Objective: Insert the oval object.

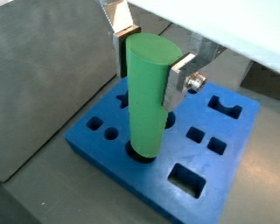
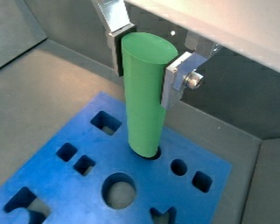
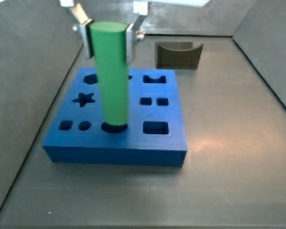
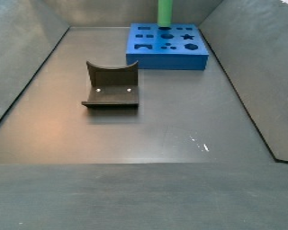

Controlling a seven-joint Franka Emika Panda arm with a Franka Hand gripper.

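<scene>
The oval object, a bright green peg (image 1: 149,105), is held upright with its lower end just above a hole of the blue block (image 1: 224,166). It also shows in a wrist view (image 2: 143,105) and in both side views (image 3: 108,76) (image 4: 165,11). My gripper (image 1: 149,83) is shut on the peg's upper part, one silver finger on each side; it shows the same way in a wrist view (image 2: 143,79) and in a side view (image 3: 110,31). The blue block (image 3: 115,154) has several differently shaped holes.
A dark olive-brown block with a curved notch (image 4: 111,87) lies on the grey floor apart from the blue block (image 4: 171,59); it also shows in a side view (image 3: 179,55). Grey walls enclose the floor.
</scene>
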